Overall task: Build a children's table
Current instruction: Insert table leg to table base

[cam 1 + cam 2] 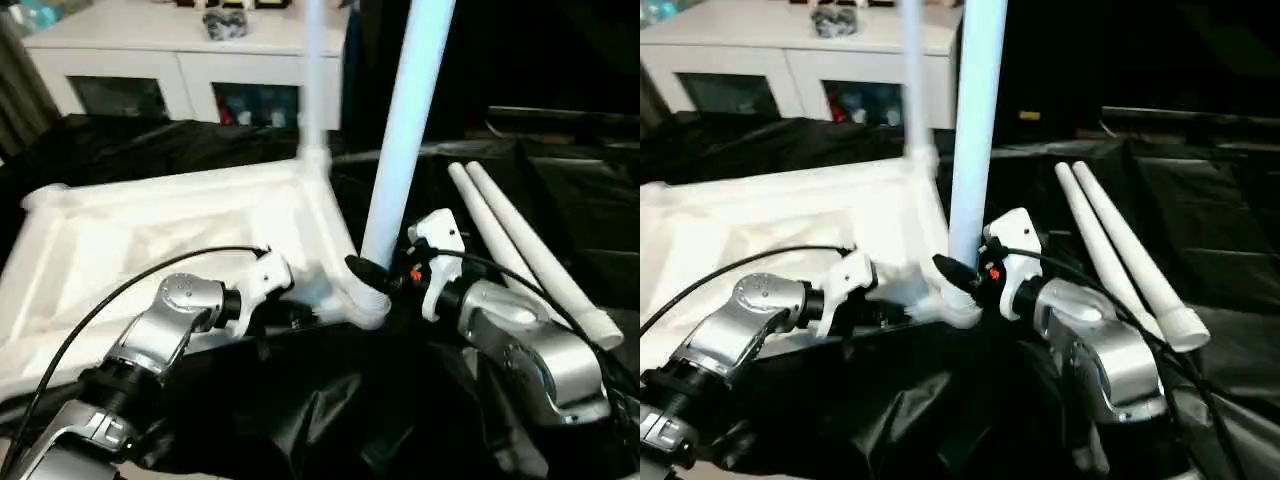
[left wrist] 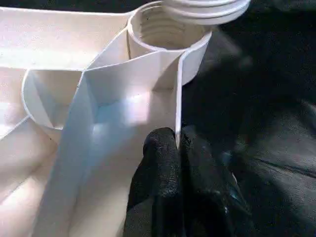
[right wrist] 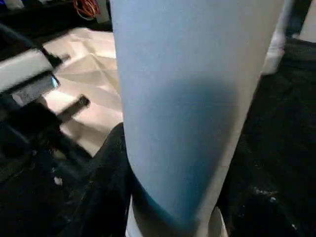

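Observation:
The children's table top (image 1: 150, 230) lies upside down on black cloth, its ribbed underside facing up. One white leg (image 1: 313, 80) stands upright in the far right corner socket. My right gripper (image 1: 372, 270) is shut on a second leg (image 1: 405, 130), held near its base and nearly upright over the near right corner socket (image 2: 165, 29). That leg's threaded end (image 2: 207, 7) sits just at the socket's mouth. My left gripper (image 2: 177, 140) is shut on the thin rim wall of the table top beside that socket. Two more legs (image 1: 520, 245) lie side by side on the cloth to the right.
A white cabinet (image 1: 180, 60) with glass doors stands behind the table top, with small items on it. Black cloth (image 1: 320, 400) covers the work surface and hangs in folds at the front. A black cable runs along my left forearm (image 1: 160, 340).

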Robot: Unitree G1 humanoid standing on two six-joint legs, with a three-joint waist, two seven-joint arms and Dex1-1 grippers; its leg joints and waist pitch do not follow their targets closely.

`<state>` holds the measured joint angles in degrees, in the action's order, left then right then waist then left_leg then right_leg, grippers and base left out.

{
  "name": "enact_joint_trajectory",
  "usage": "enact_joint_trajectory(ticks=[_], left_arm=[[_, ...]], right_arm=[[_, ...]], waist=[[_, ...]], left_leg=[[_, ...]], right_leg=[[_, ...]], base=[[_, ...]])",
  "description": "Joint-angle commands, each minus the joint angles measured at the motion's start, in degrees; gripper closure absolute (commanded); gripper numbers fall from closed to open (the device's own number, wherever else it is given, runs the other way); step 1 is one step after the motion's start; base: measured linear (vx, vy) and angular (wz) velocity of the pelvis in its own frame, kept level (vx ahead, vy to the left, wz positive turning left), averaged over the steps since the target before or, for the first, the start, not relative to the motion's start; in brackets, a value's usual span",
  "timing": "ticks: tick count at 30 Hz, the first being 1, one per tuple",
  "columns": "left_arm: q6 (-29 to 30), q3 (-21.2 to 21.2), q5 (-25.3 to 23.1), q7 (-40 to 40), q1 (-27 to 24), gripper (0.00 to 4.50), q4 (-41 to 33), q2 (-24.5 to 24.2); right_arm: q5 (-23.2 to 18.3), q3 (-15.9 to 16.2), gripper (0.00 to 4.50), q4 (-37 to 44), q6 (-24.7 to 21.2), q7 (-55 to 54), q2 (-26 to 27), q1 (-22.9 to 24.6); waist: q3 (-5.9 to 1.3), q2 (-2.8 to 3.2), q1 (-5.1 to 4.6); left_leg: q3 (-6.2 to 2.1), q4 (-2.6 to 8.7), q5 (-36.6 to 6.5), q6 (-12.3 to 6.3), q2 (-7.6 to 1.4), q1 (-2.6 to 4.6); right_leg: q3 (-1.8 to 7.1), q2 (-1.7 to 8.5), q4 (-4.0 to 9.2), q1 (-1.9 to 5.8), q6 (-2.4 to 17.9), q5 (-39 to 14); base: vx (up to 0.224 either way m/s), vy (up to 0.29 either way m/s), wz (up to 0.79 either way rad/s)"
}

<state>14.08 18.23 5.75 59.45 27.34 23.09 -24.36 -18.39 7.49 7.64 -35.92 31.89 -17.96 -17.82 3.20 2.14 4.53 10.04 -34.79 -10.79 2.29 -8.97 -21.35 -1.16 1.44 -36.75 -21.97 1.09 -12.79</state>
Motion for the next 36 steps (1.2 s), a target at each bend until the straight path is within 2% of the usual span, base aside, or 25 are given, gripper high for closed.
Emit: enact_joint_trajectory(ticks=[1,4,6,10,12,16,23,28,31,32,36], left_arm=[[1.6,-1.32,0.29,-1.58,-1.34,4.5,-0.64,0.47],[0.64,-0.86,0.88,-0.78,-2.21,4.5,-2.67,0.83],[-0.34,-0.28,0.88,0.04,-2.74,4.5,-3.42,0.66],[0.03,-0.38,1.06,-0.11,-3.35,4.5,-4.27,1.2],[0.16,-0.7,0.93,-0.43,-3.12,4.5,-4.12,1.52],[0.25,-1.32,0.71,-1.08,-2.55,4.5,-3.05,2.0],[0.97,-1.99,0.38,-1.94,-2.08,4.5,-2.65,2.18],[1.16,-2.46,0.32,-2.49,-1.48,4.5,-2.15,2.29],[2.06,-3.07,0.22,-3.4,-0.75,4.5,-1.44,2.31],[2.31,-3.18,0.07,-3.81,-0.53,4.5,-1.18,2.35],[2.19,-3.78,-0.39,-5.2,0.41,4.5,0.02,2.69]], right_arm=[[0.61,0.56,2.61,-1.08,0.09,0.67,-0.33,-0.88],[1.29,1.08,2.61,-3.65,1.88,1.22,-0.5,-1.85],[1.84,1.41,2.61,-5.53,3.08,1.4,-0.27,-2.6],[2.31,1.13,2.61,-10.49,5.14,1.51,1.54,-4.95],[2.67,1.43,2.61,-12.02,5.73,1.77,2.04,-5.88],[2.67,2.03,2.61,-14.23,6.44,2.6,2.74,-7.15],[2.98,2.5,2.61,-16.59,6.71,3.85,3.01,-6.97],[3.56,2.49,2.61,-17.48,7.68,4.2,2.82,-6.32],[3.89,2.33,2.61,-17.75,8.16,4.28,2.6,-6.0],[3.94,2.26,2.61,-17.81,8.23,4.29,2.51,-6.03],[3.85,1.77,2.61,-18.12,8.48,4.35,2.27,-6.72]], waist=[[-3.47,-1.59,0.35],[-3.6,-1.5,0.6],[-3.6,-1.32,0.69],[-3.55,-1.39,0.56],[-3.54,-1.22,0.73],[-3.57,-1.57,0.73],[-3.45,-1.34,0.81],[-3.42,-1.4,0.82],[-3.4,-1.09,0.91],[-3.41,-1.15,0.91],[-3.42,-1.15,0.87]], left_leg=[[-1.71,3.79,-6.62,-0.46,-3.68,0.38],[-1.63,3.67,-5.18,-1.42,-3.72,0.29],[-1.68,3.63,-5.45,-1.52,-3.79,0.37],[-1.56,3.64,-5.71,-1.44,-3.71,0.38],[-1.58,3.68,-5.93,-1.32,-3.82,0.5],[-1.57,3.74,-5.89,-1.4,-3.85,0.5],[-1.62,3.85,-6.6,-1.23,-3.89,0.5],[-1.63,3.9,-7.19,-0.97,-3.85,0.53],[-1.71,3.94,-7.46,-0.82,-3.88,0.55],[-1.67,3.96,-7.81,-0.71,-3.89,0.66],[-1.71,3.93,-7.7,-0.72,-3.79,0.47]], right_leg=[[2.99,6.63,5.3,2.18,8.14,-13.0],[3.03,6.57,5.01,2.27,8.84,-9.25],[2.97,6.73,4.99,2.17,9.34,-8.92],[2.96,6.62,4.94,2.17,10.23,-8.62],[2.98,6.61,5.02,2.14,10.15,-8.92],[2.93,6.65,4.89,2.24,10.21,-8.1],[2.96,6.77,5.04,2.17,9.84,-9.89],[3.01,6.75,5.2,2.18,9.57,-11.08],[3.04,6.76,5.23,2.09,9.5,-11.45],[3.03,6.71,5.29,2.03,9.51,-11.73],[3.02,6.77,5.32,2.26,9.64,-11.28]], base=[[0.0,0.0,0.0],[0.0,0.0,0.0],[0.0,0.0,0.0],[0.0,0.0,0.0],[0.0,0.0,0.0],[0.0,0.0,0.0],[0.0,0.0,0.0],[0.0,0.0,0.0],[0.0,0.0,0.0],[0.0,0.0,0.0],[0.0,0.0,0.0]])
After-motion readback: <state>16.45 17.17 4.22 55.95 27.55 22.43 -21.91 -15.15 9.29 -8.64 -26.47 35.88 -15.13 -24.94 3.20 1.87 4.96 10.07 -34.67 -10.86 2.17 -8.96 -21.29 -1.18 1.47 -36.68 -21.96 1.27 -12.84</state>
